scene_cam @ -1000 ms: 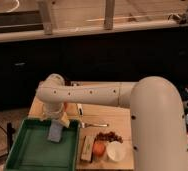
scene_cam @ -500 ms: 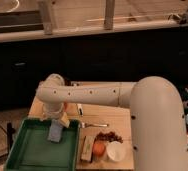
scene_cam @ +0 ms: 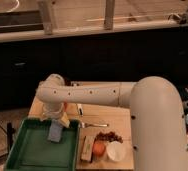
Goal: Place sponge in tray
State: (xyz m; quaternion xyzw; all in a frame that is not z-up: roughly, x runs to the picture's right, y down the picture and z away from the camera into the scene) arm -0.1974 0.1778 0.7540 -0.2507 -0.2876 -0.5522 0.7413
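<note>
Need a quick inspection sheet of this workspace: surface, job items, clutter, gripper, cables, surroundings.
Surface: light wooden table, with the tray at its front left.
Job's things: green tray with raised rim; pale blue-grey sponge at the tray's back edge, under the gripper; whether it rests on the tray floor cannot be told.
Clutter: utensil on the table; orange fruit, white bowl, tan block and dark red pieces to the right of the tray.
Gripper: gripper points down over the tray's back edge, right above the sponge.
Cables: nothing seen.
Surroundings: dark cabinet front behind the table, counter ledge above it.
</note>
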